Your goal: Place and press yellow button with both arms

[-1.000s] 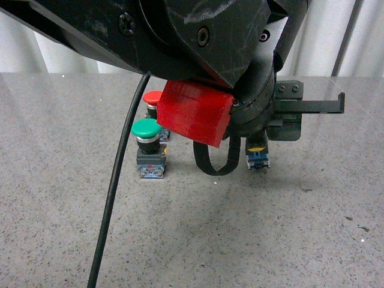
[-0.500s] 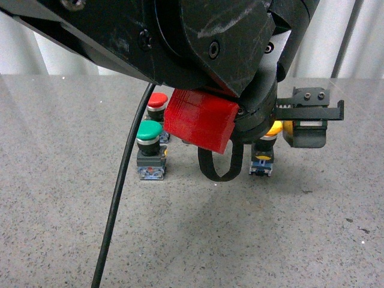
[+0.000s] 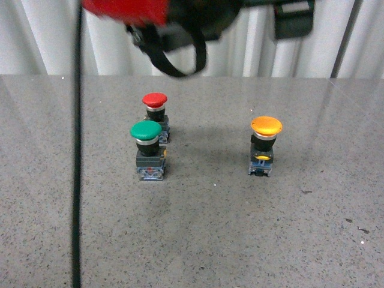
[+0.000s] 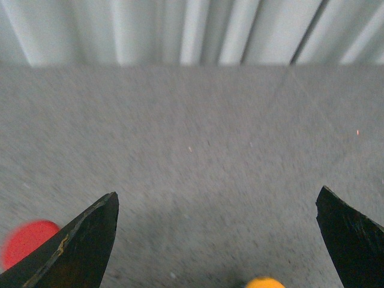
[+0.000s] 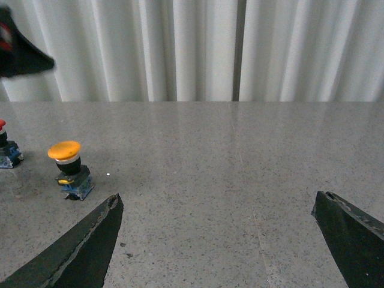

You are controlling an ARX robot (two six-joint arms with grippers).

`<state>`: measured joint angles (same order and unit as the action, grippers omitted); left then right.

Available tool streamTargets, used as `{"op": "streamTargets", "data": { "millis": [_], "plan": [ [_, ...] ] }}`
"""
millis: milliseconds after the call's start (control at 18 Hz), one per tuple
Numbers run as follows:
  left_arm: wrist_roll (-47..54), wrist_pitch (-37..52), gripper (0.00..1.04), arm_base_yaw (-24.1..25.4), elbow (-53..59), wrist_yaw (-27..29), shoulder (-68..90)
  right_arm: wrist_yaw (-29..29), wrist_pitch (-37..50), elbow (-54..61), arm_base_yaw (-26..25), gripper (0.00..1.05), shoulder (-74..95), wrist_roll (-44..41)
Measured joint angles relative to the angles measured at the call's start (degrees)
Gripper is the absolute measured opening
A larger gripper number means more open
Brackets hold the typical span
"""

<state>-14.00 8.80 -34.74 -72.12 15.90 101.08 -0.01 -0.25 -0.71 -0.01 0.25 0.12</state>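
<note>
The yellow button (image 3: 266, 147) stands upright on the grey table, right of centre, with nothing touching it. My left arm (image 3: 192, 18), with its red block (image 3: 126, 9), hangs blurred high above the table at the top edge. In the left wrist view my left gripper (image 4: 216, 195) is open and empty, and the yellow button's cap (image 4: 264, 282) shows low between the fingers, well below them. In the right wrist view my right gripper (image 5: 217, 197) is open and empty over bare table, with the yellow button (image 5: 69, 168) far off to one side.
A green-capped button (image 3: 147, 150) and a red-capped button (image 3: 155, 111) stand close together left of the yellow one. A black cable (image 3: 77, 180) hangs down across the left of the front view. White curtains (image 3: 48, 42) back the grey table (image 3: 240, 240).
The left arm has risen from low over the table to the top of the view. Its gripper has left the yellow button, which now stands free.
</note>
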Motion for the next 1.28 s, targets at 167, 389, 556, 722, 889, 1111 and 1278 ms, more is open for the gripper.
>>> {"op": "streamTargets", "data": {
  "millis": [167, 389, 556, 722, 889, 1111, 1278],
  "plan": [
    [13.14, 4.28, 0.98, 6.69, 8.59, 1.73, -16.63, 0.0, 0.02, 0.0, 0.0, 0.98, 0.0, 0.0],
    [25.16, 2.82, 0.98, 13.29, 21.46, -0.55, -40.39, 0.0, 0.02, 0.0, 0.0, 0.98, 0.0, 0.0],
    [16.79, -5.03, 0.62, 16.13, 40.37, 2.89, -64.37, 0.0, 0.02, 0.0, 0.0, 0.98, 0.0, 0.0],
    [14.93, -2.38, 0.33, 21.18, 50.71, -1.62, -74.03, -0.02, 0.02, 0.0, 0.0, 0.98, 0.0, 0.0],
    [14.38, -1.18, 0.08, 24.28, 56.0, -5.57, -77.31, 0.0, 0.0, 0.0, 0.0, 0.98, 0.0, 0.0],
    [14.19, -0.46, 0.02, 28.15, 61.13, -9.09, -81.66, 0.0, 0.02, 0.0, 0.0, 0.98, 0.0, 0.02],
    [14.08, -0.39, 0.02, 35.15, 64.17, -14.99, -84.54, 0.02, -0.02, 0.0, 0.0, 0.98, 0.0, 0.02]
  ]
}}
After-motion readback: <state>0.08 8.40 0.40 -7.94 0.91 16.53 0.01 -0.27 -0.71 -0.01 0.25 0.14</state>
